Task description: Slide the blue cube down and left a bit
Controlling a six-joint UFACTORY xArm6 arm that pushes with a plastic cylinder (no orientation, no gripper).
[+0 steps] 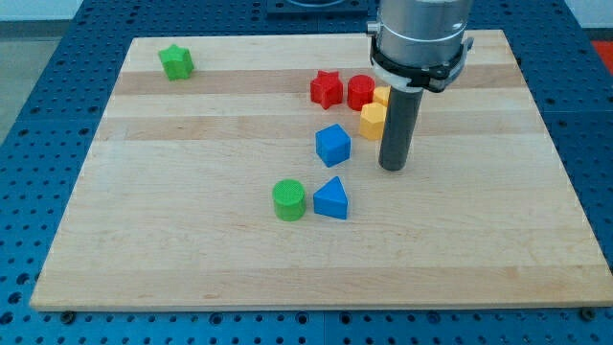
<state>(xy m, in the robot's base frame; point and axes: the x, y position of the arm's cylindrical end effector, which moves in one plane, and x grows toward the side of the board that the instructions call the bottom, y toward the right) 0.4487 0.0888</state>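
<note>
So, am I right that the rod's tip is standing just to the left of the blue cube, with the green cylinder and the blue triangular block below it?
Not quite: my tip stands to the view's right of the blue cube, not the left, and a little lower, with a gap between them. The camera view shows this. The rest holds: the green cylinder and the blue triangular block lie below the cube.

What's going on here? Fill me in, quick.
One robot arm is working a wooden board scattered with coloured blocks. My tip sits on the board just to the view's right of the blue cube, not touching it. The cube needs sliding down and left, toward the green cylinder and blue triangle.
</note>
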